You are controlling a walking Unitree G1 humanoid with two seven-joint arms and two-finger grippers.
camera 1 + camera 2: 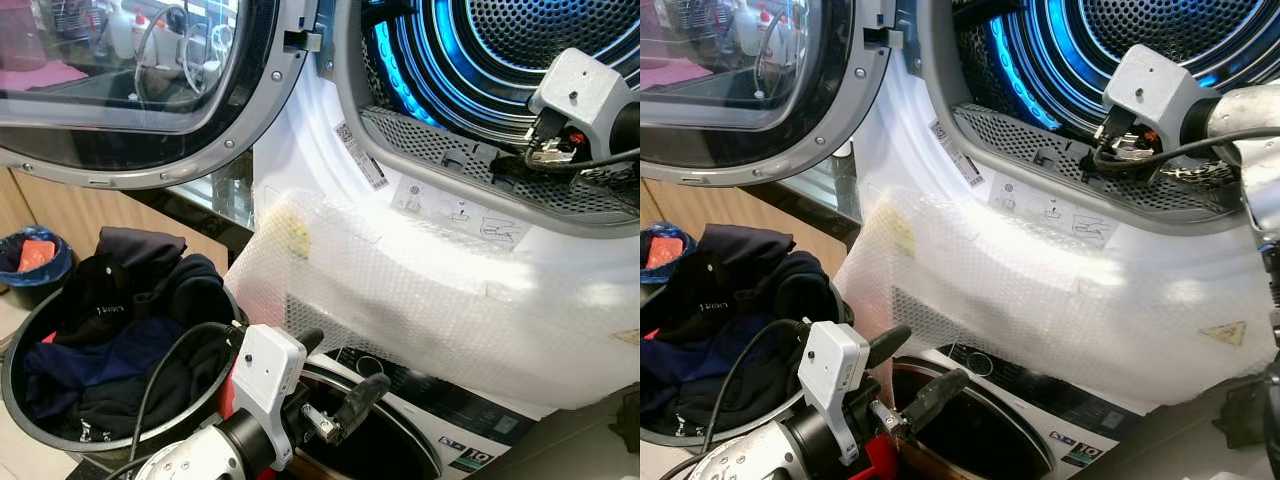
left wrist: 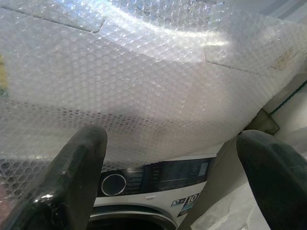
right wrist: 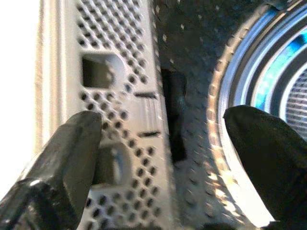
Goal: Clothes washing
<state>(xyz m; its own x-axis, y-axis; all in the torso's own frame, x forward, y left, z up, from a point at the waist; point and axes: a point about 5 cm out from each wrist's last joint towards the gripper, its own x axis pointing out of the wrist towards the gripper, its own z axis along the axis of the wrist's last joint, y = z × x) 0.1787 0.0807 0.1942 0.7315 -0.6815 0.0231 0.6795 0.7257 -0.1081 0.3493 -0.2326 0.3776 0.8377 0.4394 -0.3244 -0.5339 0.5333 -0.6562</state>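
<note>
Dark clothes (image 1: 120,320) fill a round black basket (image 1: 18,395) at lower left. Above, the upper machine's blue-lit drum (image 1: 540,30) stands open, its round door (image 1: 130,90) swung out to the left. My right gripper (image 1: 1110,158) is at the drum's lower rim, over the perforated grey filter strip (image 3: 120,110), its fingers (image 3: 67,158) open with nothing between them. My left gripper (image 1: 345,368) sits low beside the basket, in front of the lower machine's opening (image 1: 370,445). Its fingers (image 2: 76,172) are open and empty, pointing at the bubble wrap (image 2: 153,81).
A sheet of bubble wrap (image 1: 420,290) hangs over the upper machine's front, above the lower machine's control panel (image 1: 450,415). A blue bin (image 1: 30,262) with something orange inside stands on the floor at far left. Wooden cabinets run behind the basket.
</note>
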